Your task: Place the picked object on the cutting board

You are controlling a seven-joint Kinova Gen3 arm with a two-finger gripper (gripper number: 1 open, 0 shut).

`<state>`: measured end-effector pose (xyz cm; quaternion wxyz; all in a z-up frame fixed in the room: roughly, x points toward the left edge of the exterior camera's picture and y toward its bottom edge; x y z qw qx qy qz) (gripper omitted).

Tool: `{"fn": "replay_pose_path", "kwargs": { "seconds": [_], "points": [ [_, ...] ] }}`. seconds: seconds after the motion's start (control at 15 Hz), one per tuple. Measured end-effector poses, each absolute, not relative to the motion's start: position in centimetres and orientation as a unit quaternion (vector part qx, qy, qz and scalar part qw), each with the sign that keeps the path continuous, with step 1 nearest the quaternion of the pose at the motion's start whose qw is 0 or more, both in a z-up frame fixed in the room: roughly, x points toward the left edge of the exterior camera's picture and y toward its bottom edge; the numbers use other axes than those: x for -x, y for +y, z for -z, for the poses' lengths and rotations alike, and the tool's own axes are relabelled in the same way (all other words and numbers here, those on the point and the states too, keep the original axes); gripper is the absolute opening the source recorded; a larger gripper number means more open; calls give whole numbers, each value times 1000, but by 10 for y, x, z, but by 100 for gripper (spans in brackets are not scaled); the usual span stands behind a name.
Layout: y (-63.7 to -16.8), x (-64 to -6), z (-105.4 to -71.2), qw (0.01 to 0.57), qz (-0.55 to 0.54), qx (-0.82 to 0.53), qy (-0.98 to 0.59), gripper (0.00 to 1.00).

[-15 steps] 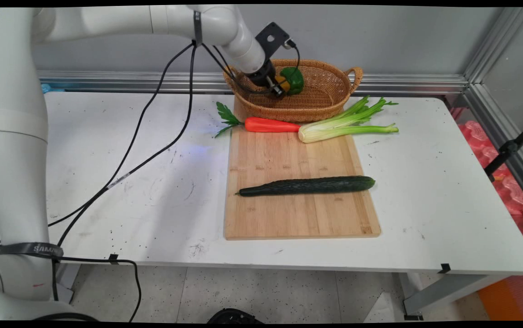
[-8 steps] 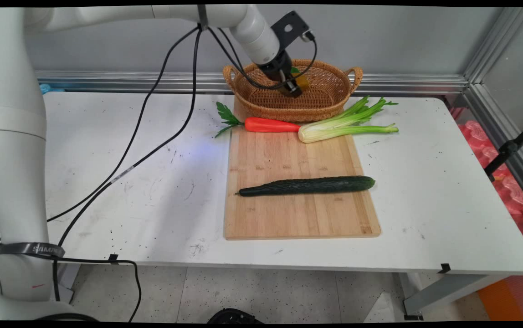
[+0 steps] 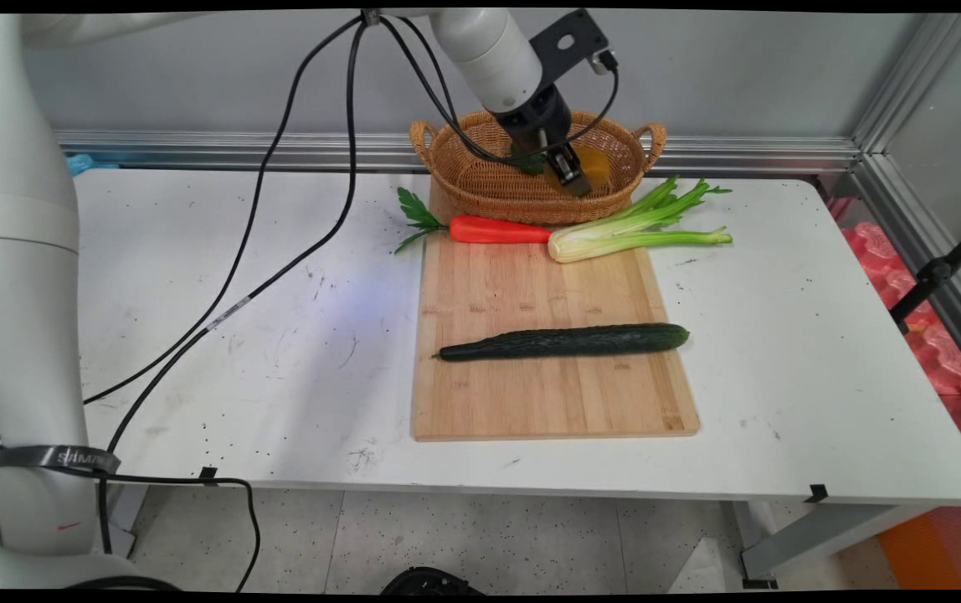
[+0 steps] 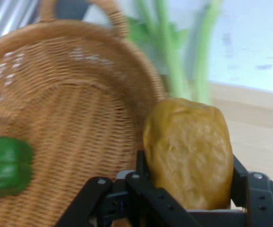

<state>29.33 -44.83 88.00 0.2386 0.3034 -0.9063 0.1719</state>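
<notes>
Yellow pepper is sitting clamped in the end effector, hanging over the right part of the wicker basket.

Black fingers are pressing on both sides of the pepper, so the end effector is closed on it; in the hand view the pepper is standing upright, filling the lower right of the frame, with the basket's rim just behind it. A green pepper is lying inside the basket, at the left of that view. In the main view the celery and carrot are lying just below the basket in the frame, at the top edge of the cutting board on the tabletop, and the cucumber is lying lengthwise across the board, well apart.
</notes>
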Motion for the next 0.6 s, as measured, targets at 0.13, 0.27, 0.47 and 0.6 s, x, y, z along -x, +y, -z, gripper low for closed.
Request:
{"fn": "replay_pose_path", "kwargs": {
  "seconds": [0.13, 0.27, 0.47, 0.6],
  "points": [
    [-433, -287, -883, 242, -156, -285, -914, 0],
    [-423, -284, -883, 244, -147, -272, -919, 0],
    [-408, -278, -875, 247, -133, -254, -926, 0],
    [-402, -273, -866, 250, -127, -248, -927, 0]
  ]
}}
